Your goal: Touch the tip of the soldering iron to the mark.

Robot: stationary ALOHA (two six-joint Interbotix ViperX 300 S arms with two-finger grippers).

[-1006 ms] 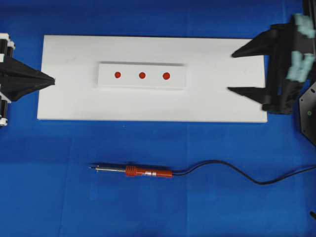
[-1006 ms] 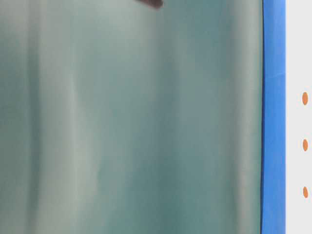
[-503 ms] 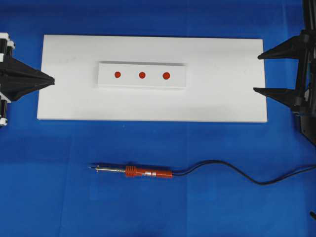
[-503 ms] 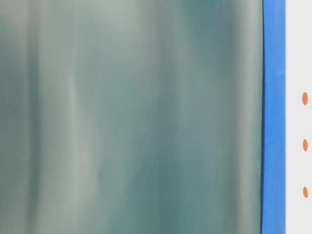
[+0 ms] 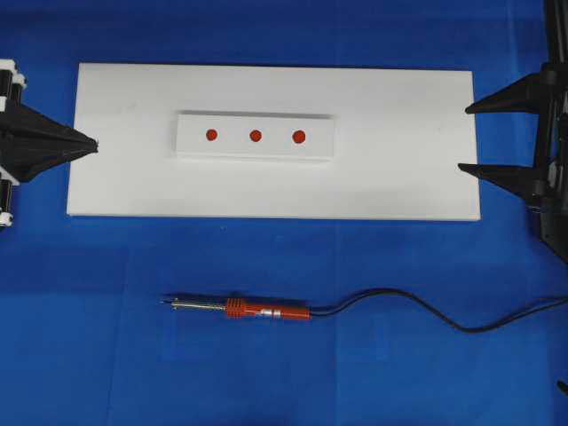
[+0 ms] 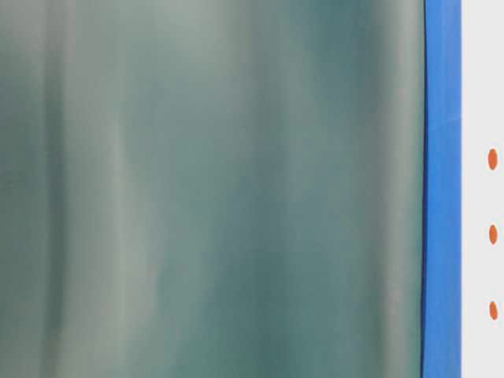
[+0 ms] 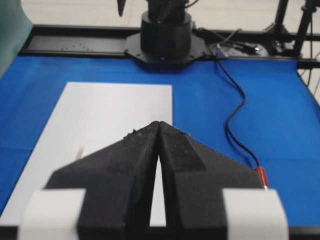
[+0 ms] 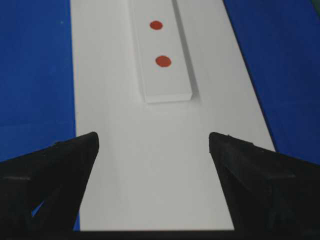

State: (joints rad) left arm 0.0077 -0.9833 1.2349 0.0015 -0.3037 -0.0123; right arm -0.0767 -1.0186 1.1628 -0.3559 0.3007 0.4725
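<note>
Soldering iron lying untouched on the blue mat, both grippers at the ends of the white board.

In the overhead view the soldering iron (image 5: 244, 308) lies flat in the lower middle of the frame, silver tip pointing left, its black cord (image 5: 426, 312) snaking off to the right edge. Above it, the white board (image 5: 399, 169) carries a raised white strip (image 5: 191, 142) with three red marks (image 5: 256, 136) in a row (none of them touched). The left gripper (image 5: 93, 145) sits at the board's left edge with its fingers pressed together on nothing. The right gripper (image 5: 464, 138) sits at the board's right edge, fingers spread wide and empty. The table-level view is mostly a blurred green surface, with three marks at its right edge.
</note>
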